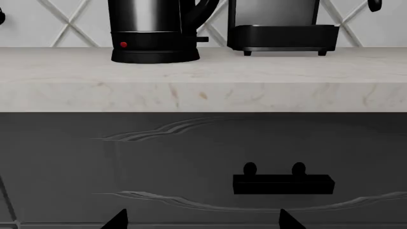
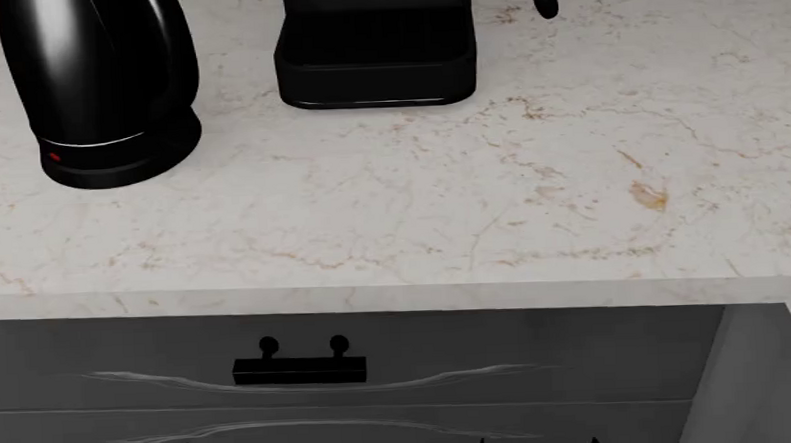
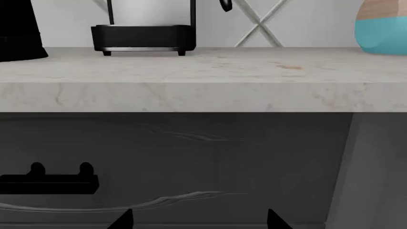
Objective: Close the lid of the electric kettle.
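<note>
Item: electric kettle (image 2: 96, 84), glossy black, tapered, with a thin silver band and a small red light (image 2: 55, 156) low on its body; it stood on its round base at the back left of the pale marble countertop (image 2: 502, 207), as the head view showed it. Its top was cut off in every view, so the lid could not be seen and its position could not be told. No brand, label or writing was legible on the kettle. Just beside it to the right, apart from it, stood a boxy black coffee machine (image 2: 375, 57), also without readable markings. A rounded vessel in tan and turquoise (image 3: 381, 26) sat further right on the counter, seen only from the right wrist. Below the counter edge ran a dark grey drawer front (image 2: 509, 362) with a black bar handle (image 2: 301, 369). Left gripper (image 1: 200, 220) and right gripper (image 3: 197, 220): only dark fingertip points showed at the frame edge, set well apart and holding nothing, both low in front of the drawer, well below the kettle.
</note>
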Motion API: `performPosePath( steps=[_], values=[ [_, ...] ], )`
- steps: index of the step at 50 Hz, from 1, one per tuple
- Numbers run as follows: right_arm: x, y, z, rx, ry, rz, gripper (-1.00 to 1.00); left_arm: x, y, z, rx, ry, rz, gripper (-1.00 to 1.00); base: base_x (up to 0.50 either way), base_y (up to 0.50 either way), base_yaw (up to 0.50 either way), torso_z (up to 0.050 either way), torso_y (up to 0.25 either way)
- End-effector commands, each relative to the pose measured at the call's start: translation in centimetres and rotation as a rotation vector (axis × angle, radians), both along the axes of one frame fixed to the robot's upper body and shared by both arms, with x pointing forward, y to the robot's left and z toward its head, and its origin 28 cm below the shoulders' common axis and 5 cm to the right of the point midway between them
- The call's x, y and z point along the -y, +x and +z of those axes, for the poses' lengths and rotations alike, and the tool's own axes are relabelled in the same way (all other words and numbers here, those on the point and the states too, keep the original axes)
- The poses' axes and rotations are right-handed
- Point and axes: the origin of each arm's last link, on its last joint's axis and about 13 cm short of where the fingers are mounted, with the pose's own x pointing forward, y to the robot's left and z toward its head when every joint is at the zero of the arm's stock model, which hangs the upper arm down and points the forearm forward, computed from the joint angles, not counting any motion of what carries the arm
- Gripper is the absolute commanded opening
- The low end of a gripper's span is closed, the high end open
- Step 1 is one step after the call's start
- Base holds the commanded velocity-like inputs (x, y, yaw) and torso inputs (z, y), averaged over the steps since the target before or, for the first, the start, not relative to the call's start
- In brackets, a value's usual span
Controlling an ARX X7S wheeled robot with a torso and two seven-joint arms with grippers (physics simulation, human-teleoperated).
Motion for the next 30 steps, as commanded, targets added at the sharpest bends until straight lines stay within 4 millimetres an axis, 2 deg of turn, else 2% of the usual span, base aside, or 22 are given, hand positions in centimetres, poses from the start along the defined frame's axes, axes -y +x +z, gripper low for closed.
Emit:
performPosePath(
  steps=[1, 18, 30],
  values=[
    [-0.03, 0.00, 0.00, 0.000, 0.000, 0.000, 1.00, 0.00, 0.12, -0.13, 0.000, 0.000, 0.000, 1.00, 0.00, 0.00, 0.00, 0.000, 0.000],
    [0.04, -0.11, 0.05, -0.005, -0.003, 0.009, 1.00, -0.11, -0.01, 0.01, -0.013, 0.003, -0.009, 1.00, 0.00, 0.00, 0.00, 0.000, 0.000],
    [-0.03, -0.18, 0.10, -0.007, -0.004, 0.018, 1.00, -0.20, -0.18, 0.35, 0.018, -0.011, -0.018, 1.00, 0.00, 0.00, 0.00, 0.050, 0.015]
  ],
)
